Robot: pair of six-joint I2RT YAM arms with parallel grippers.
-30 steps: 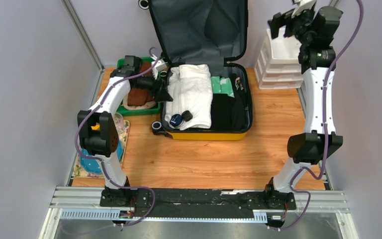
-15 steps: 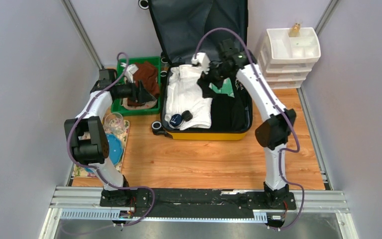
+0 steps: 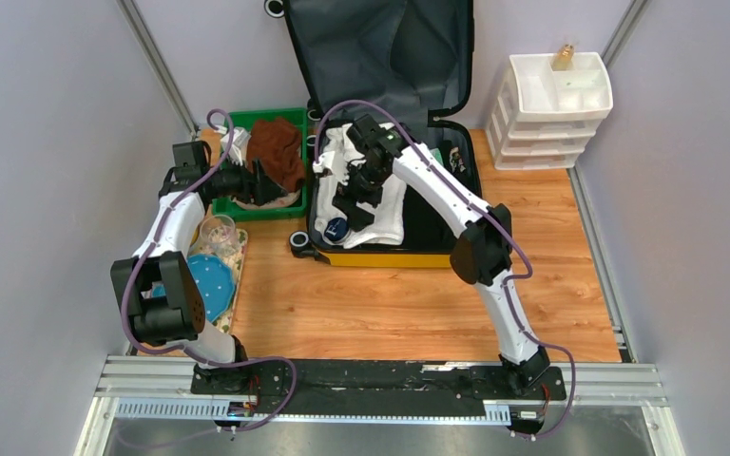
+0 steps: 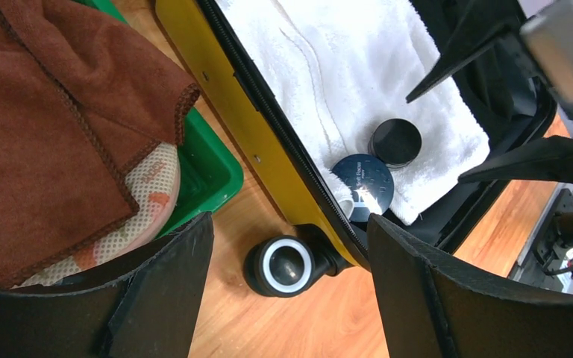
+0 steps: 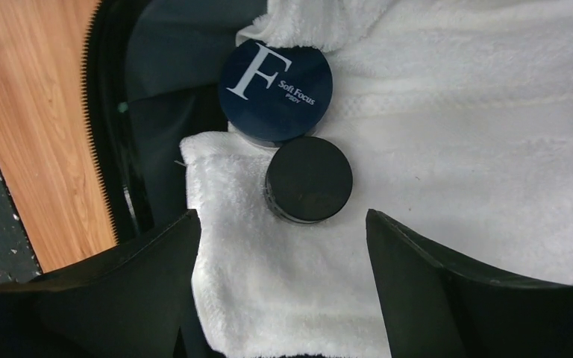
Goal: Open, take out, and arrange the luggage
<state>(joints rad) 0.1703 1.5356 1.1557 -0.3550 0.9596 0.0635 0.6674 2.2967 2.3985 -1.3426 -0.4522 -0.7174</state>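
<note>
From above: the luggage lies open, lid up, so I can reach in. My right gripper hangs over its soft white towel.

Left wrist: my left gripper is open and empty beside the luggage's hard yellow wall.

Right wrist: jaws wide, holding nothing, above a round black jar I think I want.

My gripper hangs wide open over a white towel, where a black jar touches a navy-lidded jar.
</note>
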